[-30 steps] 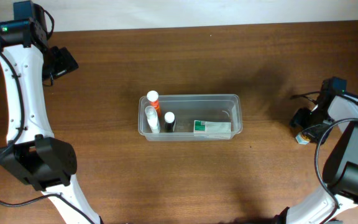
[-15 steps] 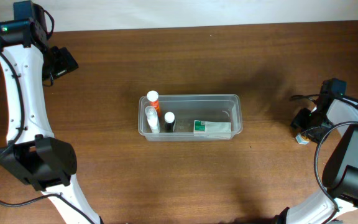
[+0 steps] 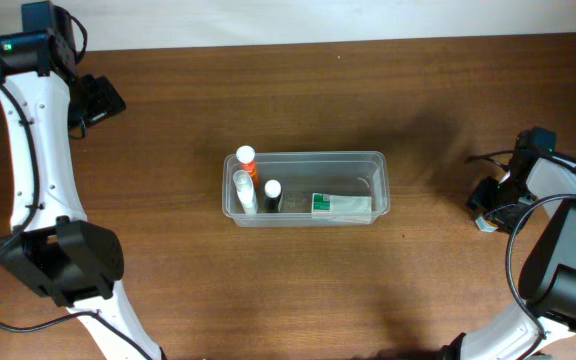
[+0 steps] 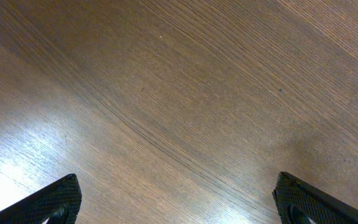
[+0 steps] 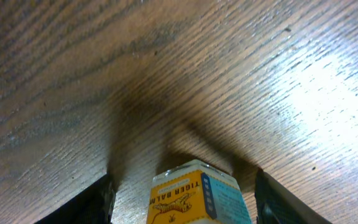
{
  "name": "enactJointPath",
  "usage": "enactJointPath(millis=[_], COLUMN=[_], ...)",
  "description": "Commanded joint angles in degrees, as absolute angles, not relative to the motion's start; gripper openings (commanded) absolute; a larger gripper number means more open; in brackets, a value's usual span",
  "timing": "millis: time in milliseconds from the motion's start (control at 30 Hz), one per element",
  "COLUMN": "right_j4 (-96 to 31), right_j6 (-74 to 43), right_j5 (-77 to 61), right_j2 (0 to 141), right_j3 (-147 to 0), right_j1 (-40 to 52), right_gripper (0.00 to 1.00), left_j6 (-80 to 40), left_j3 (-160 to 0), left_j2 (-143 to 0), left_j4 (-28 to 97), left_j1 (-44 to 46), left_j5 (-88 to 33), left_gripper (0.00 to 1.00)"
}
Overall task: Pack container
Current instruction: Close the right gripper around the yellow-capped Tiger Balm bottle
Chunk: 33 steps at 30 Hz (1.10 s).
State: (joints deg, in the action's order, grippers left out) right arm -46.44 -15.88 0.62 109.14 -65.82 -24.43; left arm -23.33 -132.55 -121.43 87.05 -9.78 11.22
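Since the container (image 3: 378, 165) sits mid-table part-packed, the right gripper (image 5: 183, 196) straddles a box (image 5: 194, 199) far off to the right, jaws part-open, not pinching yet, probably to grab it next, while the left gripper (image 4: 176, 199) hangs wide open, empty.

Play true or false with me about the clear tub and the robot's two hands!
1. The container has a white-and-green carton inside. True.
2. The left gripper is holding a bottle. False: it is open over the bare table.
3. A yellow-and-blue box sits between the right gripper's fingers. True.
4. The container stands at the table's left edge. False: it is in the middle.
5. Only one bottle is in the container. False: there are three bottles.
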Motion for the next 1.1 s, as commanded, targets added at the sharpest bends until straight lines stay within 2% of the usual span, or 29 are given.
enactJointPath(millis=[0, 200, 300, 333, 400, 800, 867, 933, 1067], right_j4=[-48.2, -46.1, -46.2, -46.3, -46.3, -46.3, -46.3, -46.3, -46.3], right_j6=[-15.7, -15.7, -15.7, -15.7, -15.7, -15.7, -15.7, -15.7, -15.7], right_j5=[-2.5, -2.5, -2.6, -2.5, -2.5, -2.5, -2.5, -2.5, -2.5], right_j2=[114.7, 114.7, 114.7, 114.7, 114.7, 114.7, 114.7, 114.7, 114.7], right_j3=[-61.6, -60.4, -60.3, -60.3, -60.1, -59.9, -59.9, -59.9, -59.4], right_j1=[-24.3, -24.3, -24.3, -24.3, -24.3, -24.3, -24.3, -24.3, -24.3], right_gripper=[0.63, 0.62, 0.55, 0.49, 0.45, 0.45, 0.49, 0.59, 0.55], left_j6=[-23.0, -23.0, -23.0, -23.0, -23.0, -23.0, -23.0, -23.0, -23.0], left_j3=[-133.3, -133.3, -133.3, -133.3, -133.3, -133.3, -133.3, -133.3, -133.3], left_j2=[-121.5, -121.5, -121.5, -121.5, -121.5, -121.5, -121.5, -121.5, -121.5], left_j4=[87.1, 87.1, 87.1, 87.1, 87.1, 87.1, 87.1, 87.1, 87.1], left_j1=[-9.9, -9.9, -9.9, -9.9, -9.9, -9.9, -9.9, -9.9, -9.9], left_j5=[11.8, 11.8, 11.8, 11.8, 11.8, 11.8, 11.8, 11.8, 11.8], left_gripper=[0.99, 0.99, 0.99, 0.99, 0.99, 0.99, 0.99, 0.99, 0.99])
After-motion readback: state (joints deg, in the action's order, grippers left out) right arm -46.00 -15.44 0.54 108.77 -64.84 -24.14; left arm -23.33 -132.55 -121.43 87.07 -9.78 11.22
